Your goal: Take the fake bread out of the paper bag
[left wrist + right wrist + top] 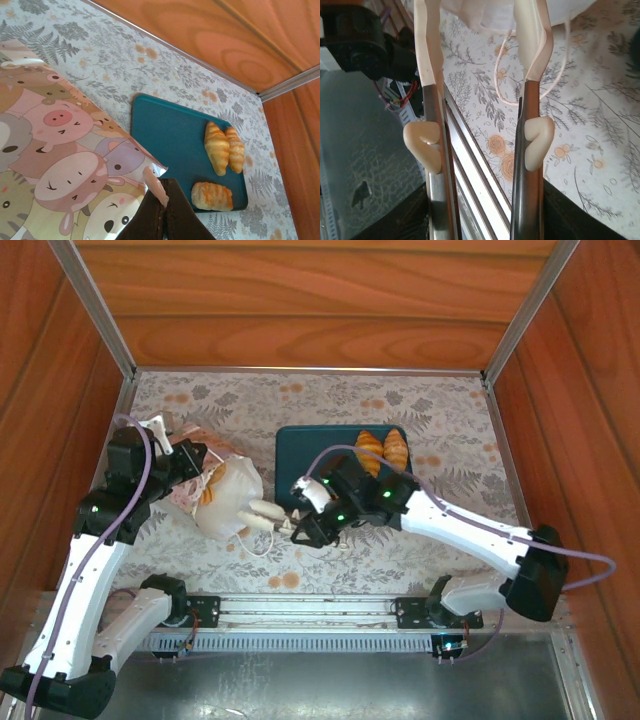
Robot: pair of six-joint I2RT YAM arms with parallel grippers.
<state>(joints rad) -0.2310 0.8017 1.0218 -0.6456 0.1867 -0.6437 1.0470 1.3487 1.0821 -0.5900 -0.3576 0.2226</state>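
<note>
While the teal tray (300,455) at the centre of the overhead view carries two croissants (383,451) and a ridged roll (212,195), the paper bag (228,498) is held up left of centre. The left gripper (190,465) is pinched tight on the bag's patterned upper-left edge. The right gripper (255,510) reaches across the tray's lower-left corner, jaws about half apart and tips at the bag's mouth. They grip nothing.

No legible text or labels anywhere
</note>
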